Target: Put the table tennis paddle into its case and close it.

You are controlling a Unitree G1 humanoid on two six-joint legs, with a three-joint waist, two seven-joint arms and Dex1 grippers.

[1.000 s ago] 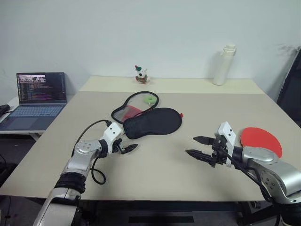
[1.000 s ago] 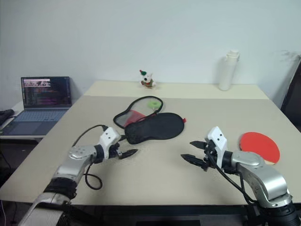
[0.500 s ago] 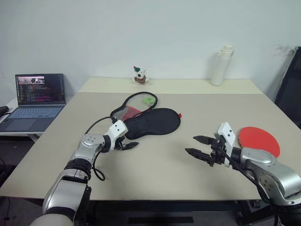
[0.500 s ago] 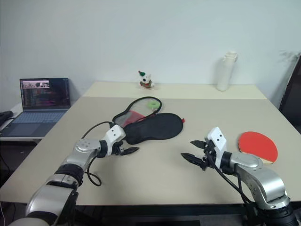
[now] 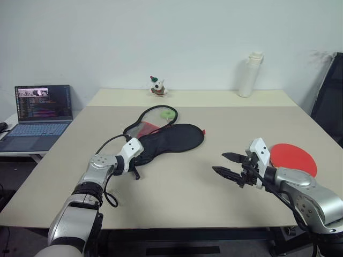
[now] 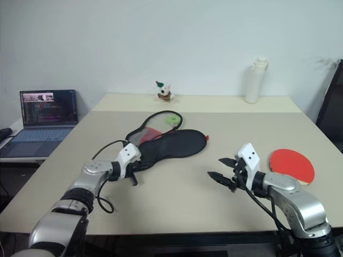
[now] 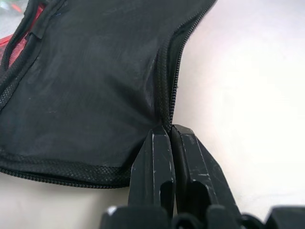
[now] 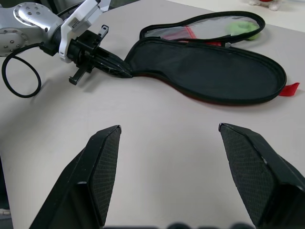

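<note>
a: paddle (image 5: 293,158) lies bare on the table (image 5: 182,187), right side, well apart from the case (image 5: 170,138).
b: so nothing's packed?
a: no. the case lies unzipped at mid-table. left gripper (image 7: 169,136) is pinched on its narrow end; right gripper (image 5: 231,164) hangs spread, empty.
b: left to do?
a: fetch the paddle, slide it in, zip up.

A beige worktop (image 5: 182,187) is carrying everything. The black case (image 5: 170,138) is lying open near its middle, mesh flap spread toward the far side. The red table tennis paddle (image 5: 292,158) is resting flat near the right edge. A white bottle (image 5: 247,74) and a small figurine (image 5: 156,85) are standing along the far edge.
</note>
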